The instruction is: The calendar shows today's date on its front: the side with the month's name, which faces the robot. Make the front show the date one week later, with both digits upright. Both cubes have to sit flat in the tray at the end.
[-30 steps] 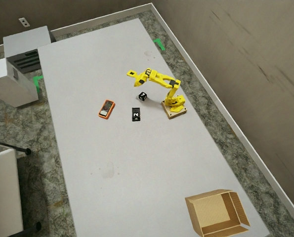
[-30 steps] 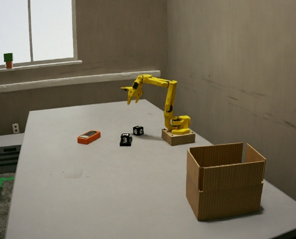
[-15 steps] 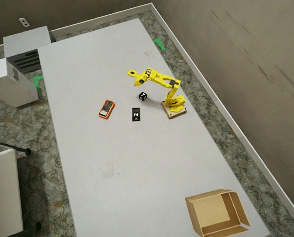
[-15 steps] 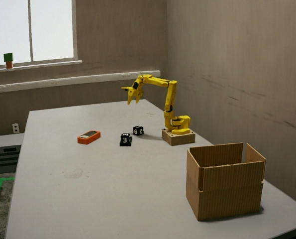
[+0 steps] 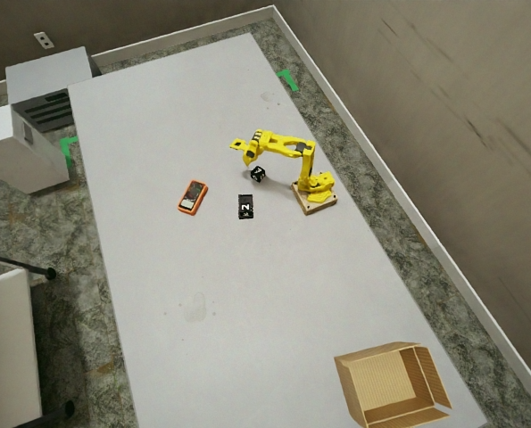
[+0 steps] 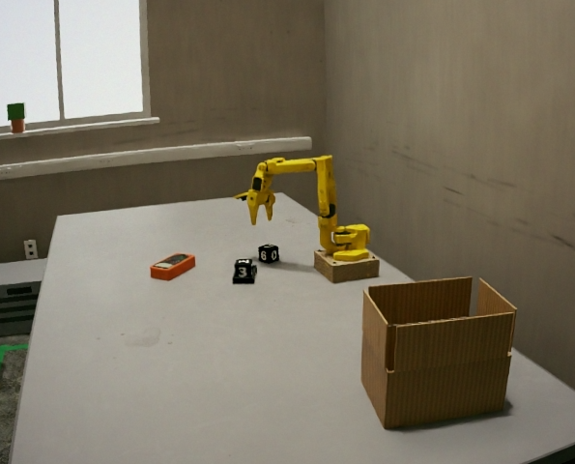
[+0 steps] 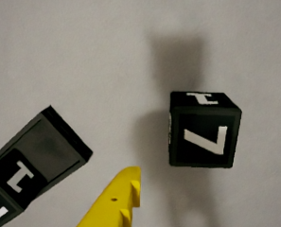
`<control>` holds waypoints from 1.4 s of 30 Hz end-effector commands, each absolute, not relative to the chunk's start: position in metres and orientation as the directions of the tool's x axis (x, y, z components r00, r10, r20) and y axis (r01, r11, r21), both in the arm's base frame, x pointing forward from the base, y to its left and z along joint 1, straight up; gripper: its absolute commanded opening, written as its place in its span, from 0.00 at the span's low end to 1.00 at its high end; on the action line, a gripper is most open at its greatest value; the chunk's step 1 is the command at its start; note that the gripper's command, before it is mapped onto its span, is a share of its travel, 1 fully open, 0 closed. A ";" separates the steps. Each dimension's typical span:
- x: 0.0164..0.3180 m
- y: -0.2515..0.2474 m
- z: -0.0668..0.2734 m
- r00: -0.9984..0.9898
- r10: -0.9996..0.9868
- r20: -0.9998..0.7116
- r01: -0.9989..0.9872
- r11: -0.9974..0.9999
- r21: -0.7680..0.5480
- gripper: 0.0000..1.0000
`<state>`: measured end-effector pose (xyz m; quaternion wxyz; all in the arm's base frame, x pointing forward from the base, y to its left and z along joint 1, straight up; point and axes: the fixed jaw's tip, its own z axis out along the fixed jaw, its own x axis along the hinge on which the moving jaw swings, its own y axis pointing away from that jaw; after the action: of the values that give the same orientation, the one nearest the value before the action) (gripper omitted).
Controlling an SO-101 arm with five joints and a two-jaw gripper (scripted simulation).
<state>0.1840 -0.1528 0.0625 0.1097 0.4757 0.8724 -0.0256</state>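
A black calendar tray (image 5: pixel 245 199) (image 7: pixel 52 142) lies on the table in front of the arm. One black cube (image 5: pixel 245 210) (image 6: pixel 244 272) (image 7: pixel 9 182) sits in one end of it, with 2 on top and 3 on the side seen in the exterior view. The tray's other slot is empty. The second cube (image 5: pixel 257 173) (image 6: pixel 268 252) (image 7: pixel 203 130) stands loose on the table beside the tray, with 7 on top. My gripper (image 5: pixel 246 160) (image 6: pixel 260 216) hangs above this loose cube, clear of it, with its fingers parted and nothing between them. One yellow jaw (image 7: pixel 123 196) shows in the wrist view.
An orange handheld device (image 5: pixel 193 197) (image 6: pixel 172 265) lies left of the tray. An open cardboard box (image 5: pixel 390 384) (image 6: pixel 437 349) stands at the table's near right corner. The arm's wooden base (image 5: pixel 314 199) (image 6: pixel 346 267) is right of the cubes.
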 end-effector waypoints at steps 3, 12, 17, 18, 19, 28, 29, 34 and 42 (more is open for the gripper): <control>0.174 -0.147 0.029 -0.525 0.848 -0.066 0.849 0.528 0.019 0.35; 0.170 -0.144 0.017 -0.527 0.850 -0.007 0.850 0.527 0.002 0.35; 0.169 -0.142 0.013 -0.524 0.852 0.005 0.852 0.524 -0.001 0.35; 0.169 -0.142 0.013 -0.524 0.852 0.005 0.852 0.524 -0.001 0.35; 0.169 -0.142 0.013 -0.524 0.852 0.005 0.852 0.524 -0.001 0.35; 0.169 -0.142 0.013 -0.524 0.852 0.005 0.852 0.524 -0.001 0.35; 0.169 -0.142 0.013 -0.524 0.852 0.005 0.852 0.524 -0.001 0.35; 0.169 -0.142 0.013 -0.524 0.852 0.005 0.852 0.524 -0.001 0.35; 0.169 -0.143 0.008 -0.524 0.852 0.005 0.852 0.524 -0.001 0.35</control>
<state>0.1725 -0.1428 0.0143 0.0064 0.4802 0.8771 -0.0020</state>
